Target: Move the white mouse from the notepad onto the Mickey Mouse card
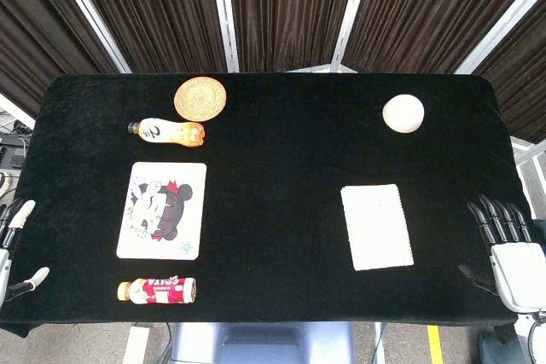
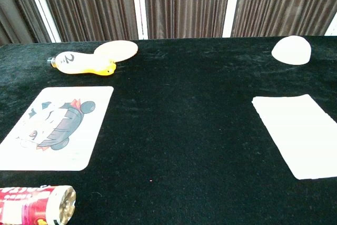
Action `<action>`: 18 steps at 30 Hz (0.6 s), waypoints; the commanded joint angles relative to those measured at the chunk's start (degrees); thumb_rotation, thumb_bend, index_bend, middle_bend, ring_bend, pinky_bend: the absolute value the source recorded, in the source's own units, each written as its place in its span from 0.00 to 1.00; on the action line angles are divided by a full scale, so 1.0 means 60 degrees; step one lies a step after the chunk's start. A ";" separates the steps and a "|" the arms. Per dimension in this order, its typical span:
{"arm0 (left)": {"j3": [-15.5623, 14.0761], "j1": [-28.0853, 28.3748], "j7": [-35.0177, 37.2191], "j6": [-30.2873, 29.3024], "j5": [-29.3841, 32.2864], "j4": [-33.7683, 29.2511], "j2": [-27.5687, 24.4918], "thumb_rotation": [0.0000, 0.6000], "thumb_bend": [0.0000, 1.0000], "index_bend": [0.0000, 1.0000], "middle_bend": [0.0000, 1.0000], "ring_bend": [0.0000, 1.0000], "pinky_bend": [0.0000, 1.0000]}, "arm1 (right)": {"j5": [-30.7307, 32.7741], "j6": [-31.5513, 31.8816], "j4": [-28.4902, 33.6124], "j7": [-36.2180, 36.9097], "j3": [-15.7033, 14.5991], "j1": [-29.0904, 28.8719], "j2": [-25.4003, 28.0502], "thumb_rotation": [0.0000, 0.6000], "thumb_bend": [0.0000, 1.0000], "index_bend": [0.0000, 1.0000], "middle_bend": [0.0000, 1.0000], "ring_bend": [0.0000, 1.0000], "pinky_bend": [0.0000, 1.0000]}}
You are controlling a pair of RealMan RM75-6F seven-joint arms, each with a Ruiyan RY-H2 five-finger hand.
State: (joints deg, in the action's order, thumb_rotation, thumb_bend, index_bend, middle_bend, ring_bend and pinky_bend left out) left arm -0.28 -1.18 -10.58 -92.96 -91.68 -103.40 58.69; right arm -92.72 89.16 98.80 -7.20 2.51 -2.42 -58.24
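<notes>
The white bowl (image 1: 403, 113) (image 2: 290, 50) is a rounded white dome lying on the black cloth at the far right, apart from the notepad. The white notepad (image 1: 376, 226) (image 2: 300, 133) lies bare, nearer the front right. The Mickey Mouse card (image 1: 162, 210) (image 2: 55, 127) lies flat at the left with nothing on it. My right hand (image 1: 509, 249) hovers above the table's front right edge, fingers stretched and apart, holding nothing. My left hand (image 1: 5, 262) shows only partly at the left edge, fingers apart and empty. Neither hand shows in the chest view.
A round woven coaster (image 1: 201, 98) (image 2: 118, 51) lies at the back left, with a yellow-orange bottle (image 1: 168, 131) (image 2: 81, 63) on its side just in front. A red-labelled bottle (image 1: 158, 290) (image 2: 34, 205) lies near the front edge below the card.
</notes>
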 commanded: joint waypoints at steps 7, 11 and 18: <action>0.0006 0.0012 0.0005 0.0074 0.0023 0.0059 0.0027 1.00 0.00 0.00 0.00 0.00 0.00 | 0.0076 -0.0517 -0.0103 -0.0048 -0.0086 -0.0213 -0.0091 1.00 0.00 0.00 0.00 0.00 0.00; 0.0093 0.0115 -0.0196 0.0242 0.0153 0.0073 0.0145 1.00 0.00 0.00 0.00 0.00 0.00 | -0.0229 -0.1637 -0.0668 0.0259 -0.0082 -0.1005 -0.0100 1.00 0.00 0.00 0.00 0.00 0.00; 0.0401 0.0388 -0.0854 0.0635 0.0729 -0.0077 0.0401 1.00 0.00 0.00 0.00 0.00 0.00 | -0.2108 -0.3644 -0.3951 0.3016 -0.0315 -0.3425 -0.0697 1.00 0.00 0.05 0.04 0.00 0.00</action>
State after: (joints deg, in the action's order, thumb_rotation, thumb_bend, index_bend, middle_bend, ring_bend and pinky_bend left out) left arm 1.60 0.72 -14.91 -89.67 -88.09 -103.53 60.61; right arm -98.58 72.51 86.84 3.05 1.53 -15.06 -59.65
